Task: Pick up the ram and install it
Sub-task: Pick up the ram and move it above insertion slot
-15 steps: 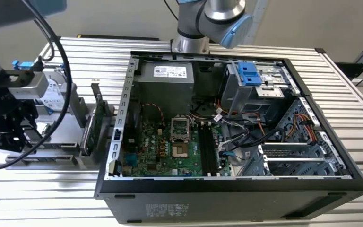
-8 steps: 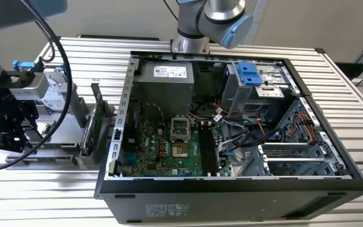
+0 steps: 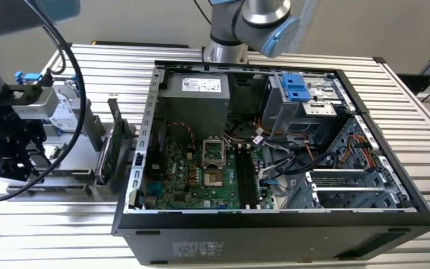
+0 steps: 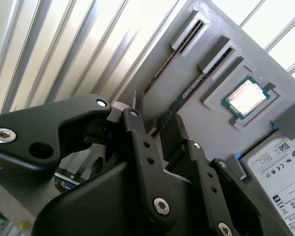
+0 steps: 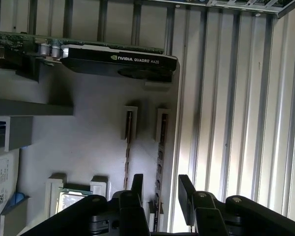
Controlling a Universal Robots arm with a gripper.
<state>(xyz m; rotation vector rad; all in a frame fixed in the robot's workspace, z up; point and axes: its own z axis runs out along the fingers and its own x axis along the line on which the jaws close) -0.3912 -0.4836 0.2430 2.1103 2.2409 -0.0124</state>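
The ram (image 5: 160,156) is a dark thin stick standing on edge in a slot of the grey parts holder (image 5: 88,147); the second wrist view has the ram (image 4: 181,102) too. My gripper (image 5: 160,183) hangs over it, open, one black finger (image 5: 137,183) on each side of the stick's near end, with gaps showing. In the second wrist view the gripper (image 4: 155,114) straddles the same stick. In the exterior view the gripper (image 3: 7,161) is at the far left, over the grey parts holder (image 3: 65,182). The motherboard's black slots (image 3: 245,178) lie inside the open computer case (image 3: 275,224).
A green circuit card (image 3: 115,147) stands on edge in the holder, at its end nearest the case. A hard drive with a blue bracket (image 3: 51,106) and a processor chip (image 4: 246,97) sit in the holder. A second slot (image 5: 128,129) runs beside the ram. Ribbed metal table (image 3: 43,235) all around.
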